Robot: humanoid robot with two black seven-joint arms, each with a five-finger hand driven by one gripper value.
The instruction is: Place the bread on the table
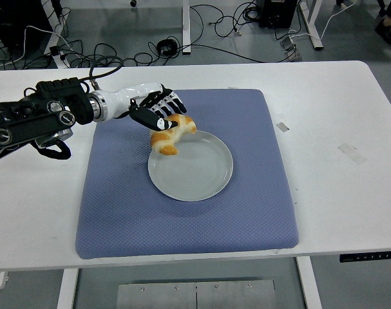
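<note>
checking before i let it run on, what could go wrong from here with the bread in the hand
1. The left hand holds the croissant only by its upper end, with most of it hanging below the fingers; it could slip or tear free.
2. It hangs over the rim of the plate, so a drop might land it back on the plate or the blue mat instead of the table.

bread (169,133): upper left part hidden under fingers (158,106) | left arm (34,119): cut off at picture's left edge
</note>
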